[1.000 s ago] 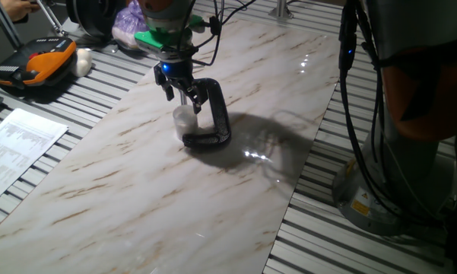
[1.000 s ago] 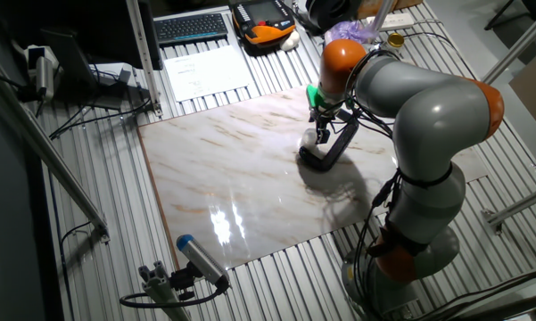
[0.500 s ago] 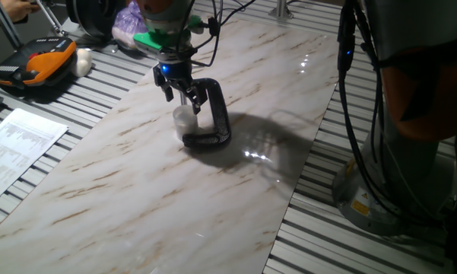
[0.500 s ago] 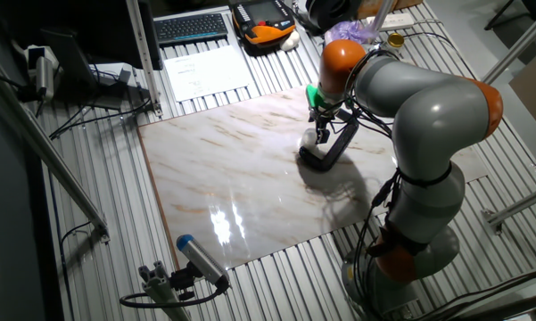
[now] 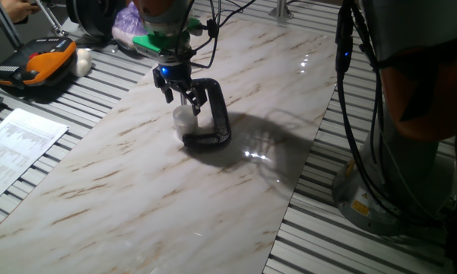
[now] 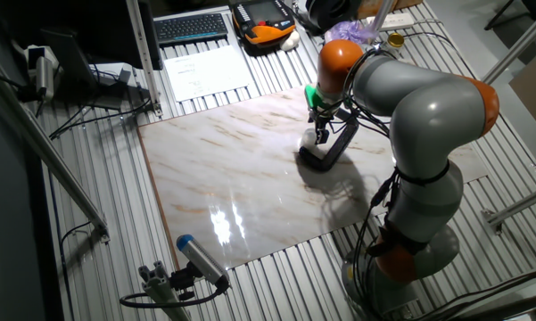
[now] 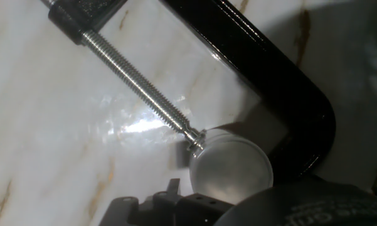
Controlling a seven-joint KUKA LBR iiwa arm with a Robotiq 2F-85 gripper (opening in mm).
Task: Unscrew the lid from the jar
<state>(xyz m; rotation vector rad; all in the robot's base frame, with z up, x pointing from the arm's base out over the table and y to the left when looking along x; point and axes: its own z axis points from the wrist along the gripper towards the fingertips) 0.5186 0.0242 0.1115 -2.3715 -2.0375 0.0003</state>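
A tiny clear jar (image 5: 183, 123) stands on the marble slab (image 5: 137, 183), pinched between the screw (image 7: 141, 91) and the far jaw of a black C-clamp (image 5: 217, 114) lying flat. Its whitish round lid (image 7: 231, 171) sits on top and fills the lower middle of the hand view. My gripper (image 5: 181, 102) hangs just above the lid, open, one finger on each side, with nothing held. From the other fixed view my gripper (image 6: 320, 137) stands over the clamp (image 6: 332, 150), and the jar is mostly hidden by it.
An orange and black device (image 5: 34, 65) and a purple bag (image 5: 125, 27) lie beyond the slab's far left edge. Paper sheets (image 5: 15, 148) sit on the slatted table at the left. My arm's base (image 5: 410, 129) with its cables stands at the right.
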